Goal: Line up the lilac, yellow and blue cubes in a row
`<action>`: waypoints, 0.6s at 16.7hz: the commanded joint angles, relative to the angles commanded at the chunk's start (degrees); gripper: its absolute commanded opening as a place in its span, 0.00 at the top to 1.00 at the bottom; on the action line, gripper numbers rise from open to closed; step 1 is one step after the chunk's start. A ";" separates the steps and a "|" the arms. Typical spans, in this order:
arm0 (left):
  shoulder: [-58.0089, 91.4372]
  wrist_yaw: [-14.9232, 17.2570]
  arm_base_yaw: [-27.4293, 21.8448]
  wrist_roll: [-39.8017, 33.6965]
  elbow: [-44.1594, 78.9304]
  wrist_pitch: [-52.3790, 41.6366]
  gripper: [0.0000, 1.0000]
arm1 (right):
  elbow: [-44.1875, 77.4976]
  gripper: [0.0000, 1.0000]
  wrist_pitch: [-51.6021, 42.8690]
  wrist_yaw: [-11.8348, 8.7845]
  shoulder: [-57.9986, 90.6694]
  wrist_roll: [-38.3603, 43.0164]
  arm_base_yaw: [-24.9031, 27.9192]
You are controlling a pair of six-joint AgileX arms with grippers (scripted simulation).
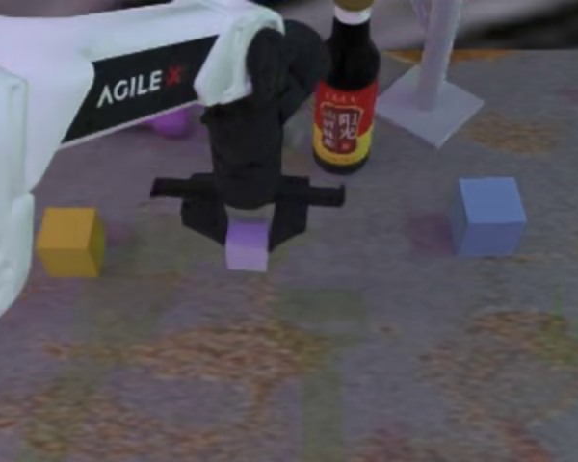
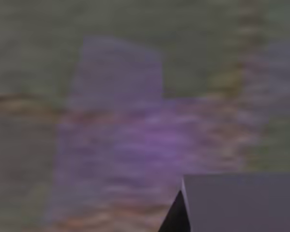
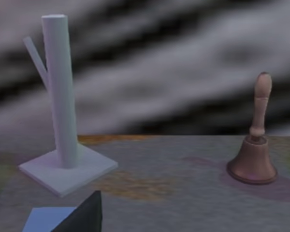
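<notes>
The left tool is clamped on the lilac cube, near the counter's middle between the yellow cube and the blue cube. I think it should be set down gently, level with both, before the fingers part.

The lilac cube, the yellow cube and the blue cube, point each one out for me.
lilac cube (image 1: 248, 246), top view, front face, below the left gripper (image 1: 249, 229)
yellow cube (image 1: 69, 241), top view, middle of the cube
blue cube (image 1: 487, 216), top view, middle of the cube
</notes>
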 joint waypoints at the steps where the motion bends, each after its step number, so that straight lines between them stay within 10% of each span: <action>1: 0.64 -0.07 -3.19 -4.10 1.28 -0.86 1.00 | 0.00 0.00 0.00 0.00 0.00 0.00 0.00; 10: 3.07 -0.61 -24.55 -29.61 9.20 -5.59 1.00 | 0.00 0.00 0.00 0.00 0.00 0.00 0.00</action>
